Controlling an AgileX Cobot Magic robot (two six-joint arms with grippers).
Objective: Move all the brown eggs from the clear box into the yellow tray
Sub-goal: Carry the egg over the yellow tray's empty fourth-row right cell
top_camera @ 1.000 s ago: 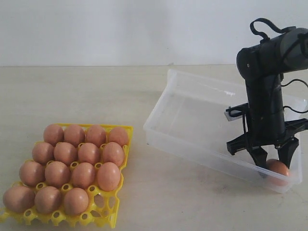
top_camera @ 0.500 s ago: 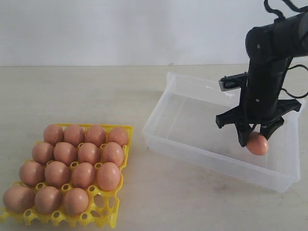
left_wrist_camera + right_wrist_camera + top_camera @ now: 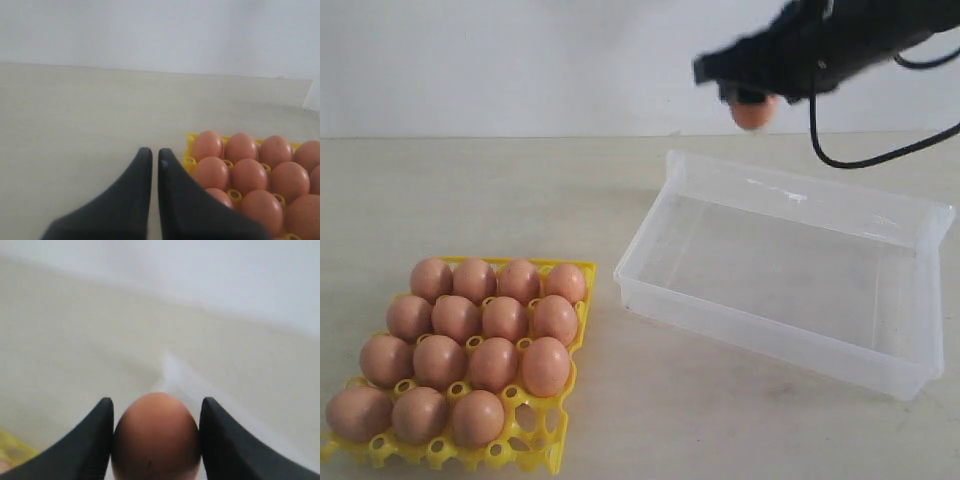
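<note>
pale tabletop [image 3: 470, 200], white wall [image 3: 520, 60] behind: right gripper [image 3: 752, 98] clamps one brown egg [image 3: 754, 114] in the air, out of the clear box [image 3: 770, 335], long axis along the fingers [image 3: 95, 440], tip outward; left gripper [image 3: 151, 152] pinched together, empty, beside the yellow tray [image 3: 535, 445] and its eggs [image 3: 506, 318]

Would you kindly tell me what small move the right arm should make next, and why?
Probably carry the egg across toward the tray. The right gripper holds it high over the far rim of the box, which looks empty, and one corner cup of the tray is unfilled.
</note>
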